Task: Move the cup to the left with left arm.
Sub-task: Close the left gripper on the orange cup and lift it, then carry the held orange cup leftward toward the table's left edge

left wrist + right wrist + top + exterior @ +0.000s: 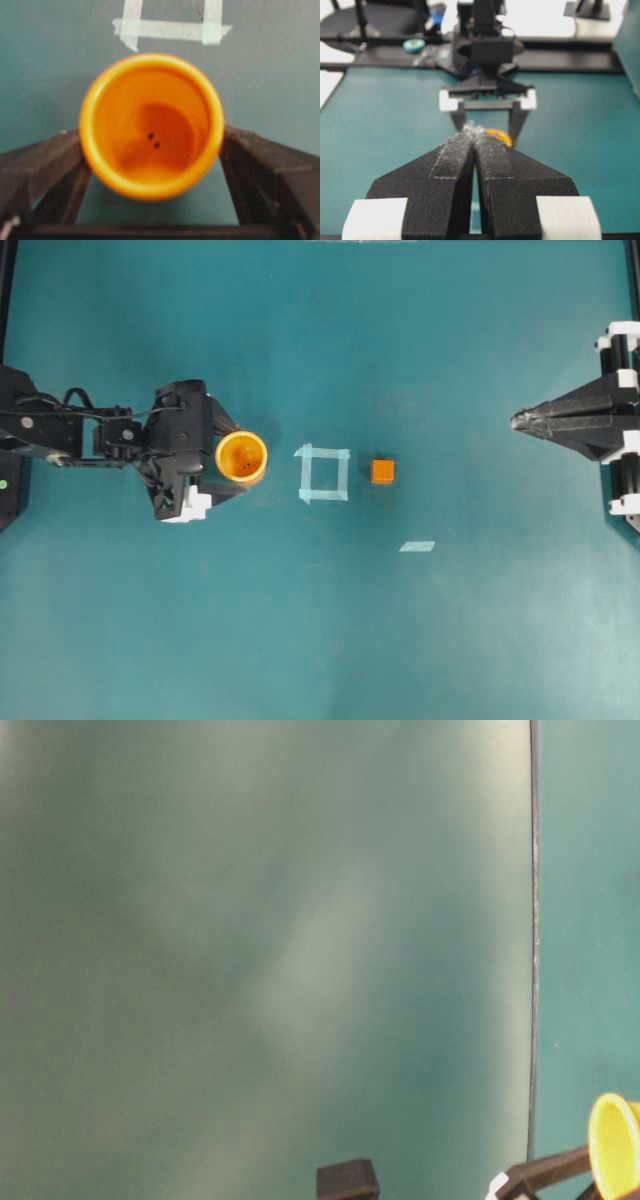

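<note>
Cup [241, 457] stands upright on the desk [320, 640], left of centre in the overhead view, between your left gripper [150, 150] jaws, spread wide, nothing gripped. Close evenly on its sides before dragging left.

Left arm [95, 430] of matte black angular housings, looped black cables, white block fittings at gripper base, right arm [600, 418] likewise black with white collars, tapered wedge fingers [451, 162] faced with grey fuzzy strips

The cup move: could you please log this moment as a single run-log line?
phase: pre-grasp | left gripper: open, straddling upright cup | right gripper: shut, idle | cube: beyond tape square
</note>
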Controlling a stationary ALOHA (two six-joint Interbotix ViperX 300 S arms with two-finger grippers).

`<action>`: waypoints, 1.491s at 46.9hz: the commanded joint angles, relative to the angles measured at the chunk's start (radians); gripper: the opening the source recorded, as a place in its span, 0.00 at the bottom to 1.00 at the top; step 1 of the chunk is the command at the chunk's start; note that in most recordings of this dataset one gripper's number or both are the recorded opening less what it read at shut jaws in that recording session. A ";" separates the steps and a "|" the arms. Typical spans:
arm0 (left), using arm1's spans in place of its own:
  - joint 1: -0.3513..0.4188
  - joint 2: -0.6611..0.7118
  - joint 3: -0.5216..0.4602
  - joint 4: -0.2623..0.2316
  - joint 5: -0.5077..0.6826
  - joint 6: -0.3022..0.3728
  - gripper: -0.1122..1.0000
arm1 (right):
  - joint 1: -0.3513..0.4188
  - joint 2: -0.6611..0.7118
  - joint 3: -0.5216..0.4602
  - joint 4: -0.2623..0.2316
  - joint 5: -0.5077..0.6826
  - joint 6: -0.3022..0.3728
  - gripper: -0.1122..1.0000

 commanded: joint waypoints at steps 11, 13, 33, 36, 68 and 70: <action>-0.003 0.069 -0.052 0.003 -0.075 0.002 0.88 | -0.002 0.008 -0.032 0.002 -0.005 0.002 0.10; -0.002 0.071 -0.051 0.003 -0.080 0.002 0.87 | 0.000 0.006 -0.032 0.002 -0.003 0.003 0.10; -0.003 0.052 -0.034 0.003 -0.084 0.005 0.70 | -0.002 0.008 -0.034 0.002 0.011 0.005 0.10; -0.003 0.046 -0.035 0.003 -0.080 0.005 0.70 | -0.002 0.008 -0.034 0.003 0.011 0.005 0.10; -0.003 -0.077 -0.018 0.003 0.052 0.006 0.70 | 0.000 0.008 -0.035 0.002 0.012 0.005 0.10; -0.003 -0.089 -0.015 0.003 0.052 0.005 0.70 | -0.002 0.008 -0.035 0.003 0.012 0.005 0.10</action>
